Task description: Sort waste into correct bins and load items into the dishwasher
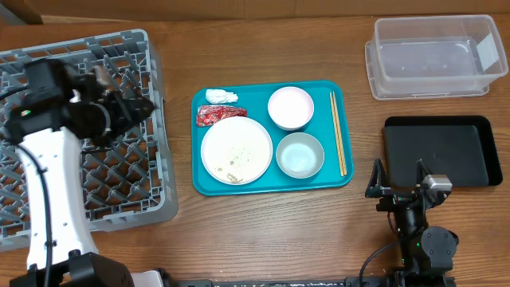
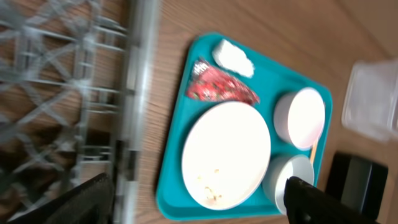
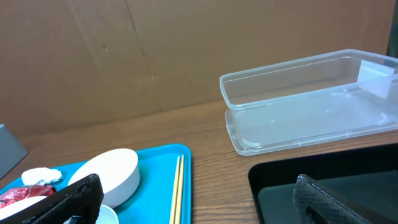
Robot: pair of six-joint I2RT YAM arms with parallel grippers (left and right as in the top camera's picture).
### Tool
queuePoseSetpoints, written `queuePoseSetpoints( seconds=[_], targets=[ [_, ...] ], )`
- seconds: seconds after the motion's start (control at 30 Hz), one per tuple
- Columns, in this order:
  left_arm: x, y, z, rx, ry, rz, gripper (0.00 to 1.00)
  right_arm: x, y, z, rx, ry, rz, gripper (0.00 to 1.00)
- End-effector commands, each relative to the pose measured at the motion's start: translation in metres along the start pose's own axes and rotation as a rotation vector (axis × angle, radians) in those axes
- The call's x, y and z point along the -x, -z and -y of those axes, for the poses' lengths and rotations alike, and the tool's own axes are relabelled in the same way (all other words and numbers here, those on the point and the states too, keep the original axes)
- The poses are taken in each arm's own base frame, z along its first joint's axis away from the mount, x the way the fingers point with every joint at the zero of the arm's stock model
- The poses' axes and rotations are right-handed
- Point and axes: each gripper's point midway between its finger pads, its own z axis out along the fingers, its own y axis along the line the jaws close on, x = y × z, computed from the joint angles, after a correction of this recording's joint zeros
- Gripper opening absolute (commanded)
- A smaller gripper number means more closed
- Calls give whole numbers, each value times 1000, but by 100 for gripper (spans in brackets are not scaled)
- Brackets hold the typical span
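The left arm (image 1: pixel 54 199) has a long white shell with a thin black cable (image 1: pixel 45 215) running along it, topped by bulky black joints. The right arm (image 1: pixel 414 235) is all black, with a small silver-grey block (image 1: pixel 436 183) near its head. Its 2 fingers (image 3: pixel 329 199) are dark, 1 showing a textured grey face

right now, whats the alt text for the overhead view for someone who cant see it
A teal tray in the middle holds a white plate, pink bowl, grey-blue bowl, chopsticks, red wrapper and tissue. The left gripper hangs open over the grey dish rack at left; a clear tub and black tray sit right.
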Motion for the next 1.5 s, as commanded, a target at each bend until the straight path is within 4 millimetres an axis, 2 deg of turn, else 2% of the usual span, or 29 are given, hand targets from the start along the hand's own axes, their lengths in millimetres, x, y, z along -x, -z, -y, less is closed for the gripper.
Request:
queuePoseSetpoints(
  seconds=[0.0, 0.07, 0.13, 0.17, 0.33, 0.43, 0.57, 0.7, 0.83, 0.93, 1.0, 1.17, 1.47],
  targets=[
    [-8, -11, -4, 140, -3, -13, 90, -1, 0, 0, 0, 8, 7, 100],
    [-9, -11, -20, 304, 34, 14, 87, -1, 0, 0, 0, 8, 7, 100],
    [-11, -15, -26, 421, 28, 32, 50, -1, 0, 0, 0, 8, 7, 100],
    [-12, -18, -25, 438, 10, 27, 47, -1, 0, 0, 0, 8, 7, 100],
    [-24, -48, -22, 512, -44, -42, 51, -1, 0, 0, 0, 8, 7, 100],
    [-25, -65, -37, 598, -14, -62, 56, -1, 0, 0, 0, 8, 7, 100],
    [-27, -84, -55, 641, 8, -114, 52, -1, 0, 0, 0, 8, 7, 100],
    [-28, -95, -65, 657, 24, -141, 52, -1, 0, 0, 0, 8, 7, 100],
    [-31, -101, -66, 648, 29, -164, 56, -1, 0, 0, 0, 8, 7, 100],
    [-33, -104, -68, 652, 30, -176, 56, -1, 0, 0, 0, 8, 7, 100],
    [-37, -107, -68, 644, 31, -199, 46, -1, 0, 0, 0, 8, 7, 100],
    [-51, -117, -69, 622, 23, -279, 6, -1, 0, 0, 0, 8, 7, 100],
    [-65, -110, -73, 652, 33, -345, 4, -1, 0, 0, 0, 8, 7, 100]
  ],
)
